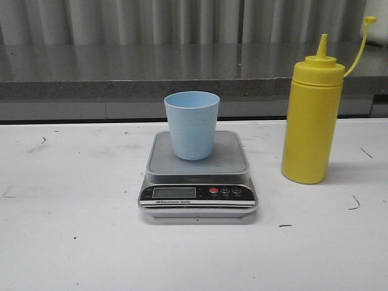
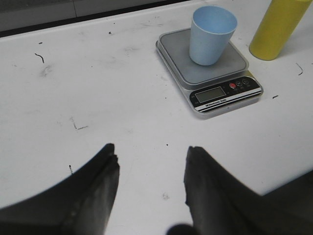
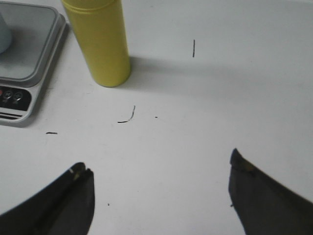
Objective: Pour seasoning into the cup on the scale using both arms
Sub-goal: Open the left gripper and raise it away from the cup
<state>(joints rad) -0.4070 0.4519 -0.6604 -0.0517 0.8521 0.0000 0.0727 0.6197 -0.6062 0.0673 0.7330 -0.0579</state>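
The pale blue cup (image 1: 192, 124) stands upright on the silver-grey platform of the scale (image 1: 197, 197) at the table's middle. The yellow seasoning bottle (image 1: 311, 115) stands upright on the table right of the scale, its cap strap hanging open. Neither gripper shows in the front view. In the left wrist view my left gripper (image 2: 151, 154) is open and empty over bare table, well short of the scale (image 2: 222, 95), cup (image 2: 212, 34) and bottle (image 2: 279, 29). In the right wrist view my right gripper (image 3: 159, 161) is wide open and empty, short of the bottle (image 3: 100, 41) and scale (image 3: 19, 105).
The white table (image 1: 73, 200) carries small dark scuff marks. A grey ledge (image 1: 121, 73) and a corrugated wall run along the back, behind the scale and bottle.
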